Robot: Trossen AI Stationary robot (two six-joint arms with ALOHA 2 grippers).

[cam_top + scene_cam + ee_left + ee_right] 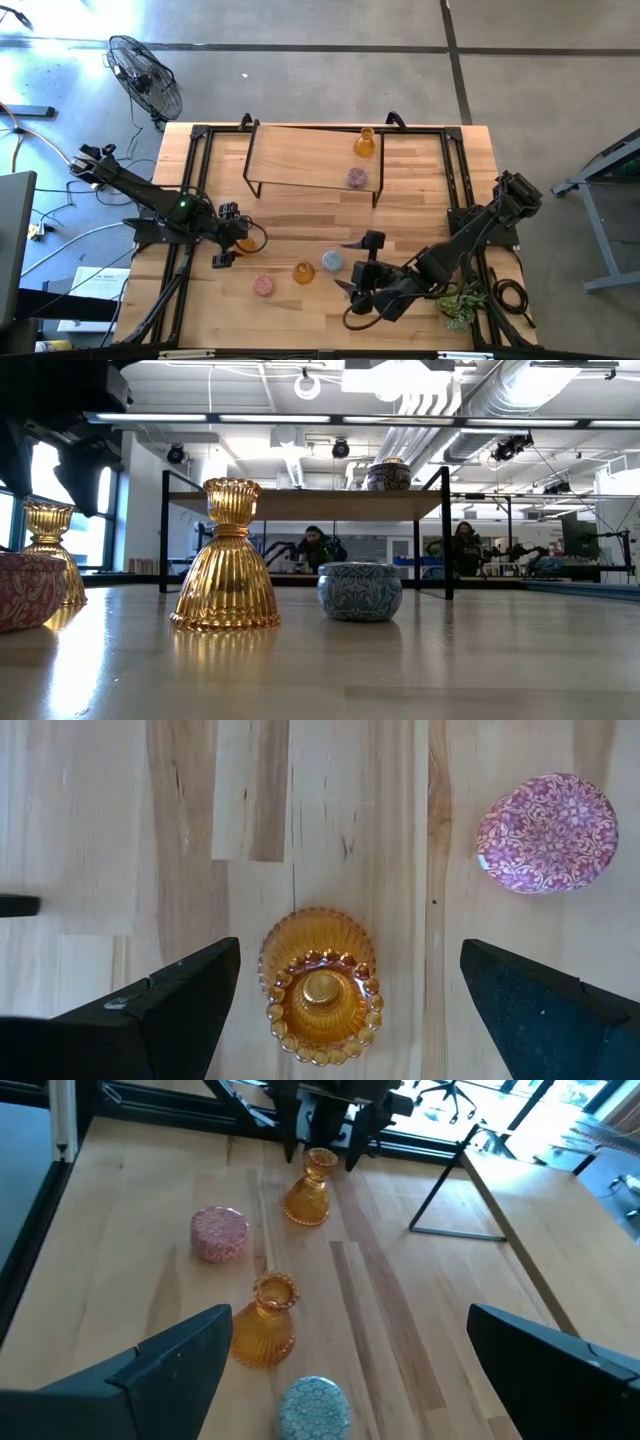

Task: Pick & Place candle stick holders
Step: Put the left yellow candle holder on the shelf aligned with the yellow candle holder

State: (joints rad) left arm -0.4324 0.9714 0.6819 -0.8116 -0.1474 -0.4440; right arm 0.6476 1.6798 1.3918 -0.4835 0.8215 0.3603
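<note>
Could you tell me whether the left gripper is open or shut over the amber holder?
Open: the left gripper has its fingers spread wide on either side of the amber holder.

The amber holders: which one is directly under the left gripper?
The amber holder nearest the table's left side, standing between the open fingers of the left gripper. Another stands free mid-table; the third is on the shelf.

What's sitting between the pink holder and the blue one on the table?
An amber holder stands between the pink holder and the blue holder, seen in the high view.
</note>
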